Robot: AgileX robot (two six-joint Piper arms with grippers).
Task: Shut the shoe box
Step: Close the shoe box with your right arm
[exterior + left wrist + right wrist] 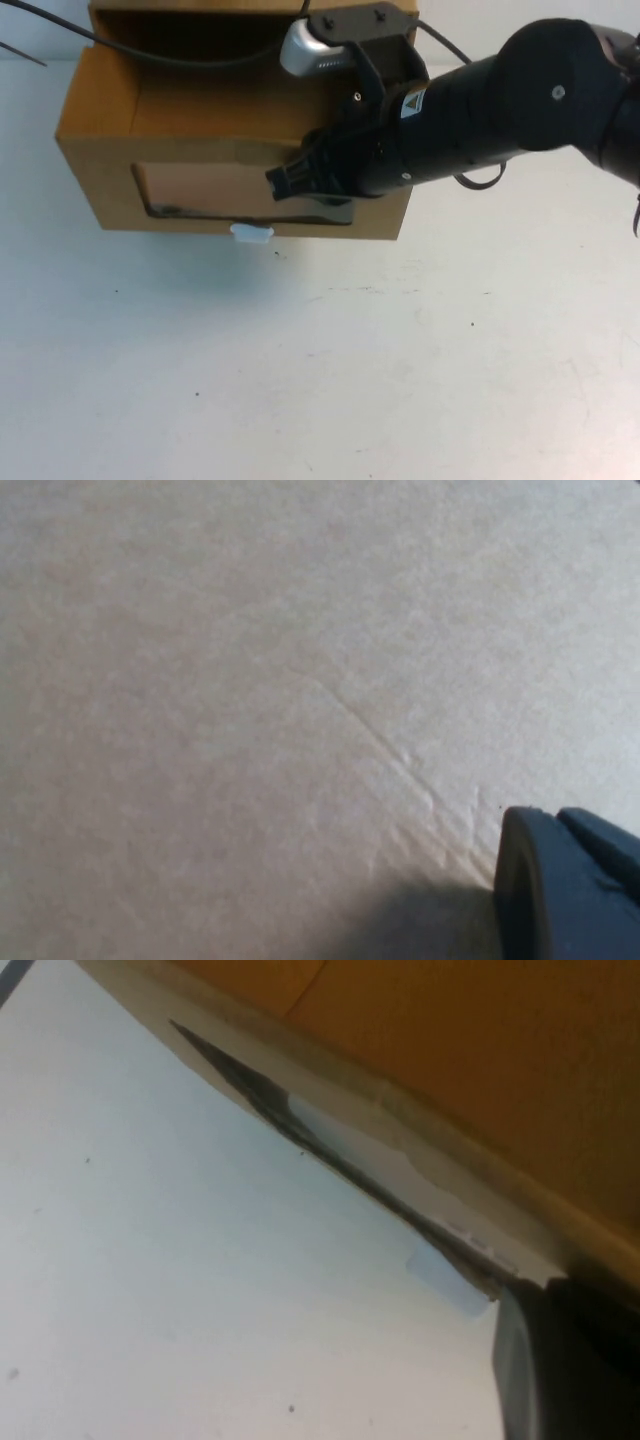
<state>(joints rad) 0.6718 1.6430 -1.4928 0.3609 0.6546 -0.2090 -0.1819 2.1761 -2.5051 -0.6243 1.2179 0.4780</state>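
The shoe box (100,185) is brown cardboard with a clear window (200,190) in its front and a small white pull tab (251,233) below it. Its drawer stands out from the outer sleeve (110,20) at the table's far edge, open on top. My right gripper (290,180) is pressed against the front at the window's right part, just above the tab. In the right wrist view the front's lower edge (480,1080), the tab (445,1278) and the gripper (560,1360) show close up. My left gripper (570,880) is close to plain cardboard (250,680); it is out of the high view.
The white table (320,370) spreads in front of the box. A black cable (60,25) runs across the top of the sleeve at the far left. My right arm (520,100) reaches in from the right over the box's right end.
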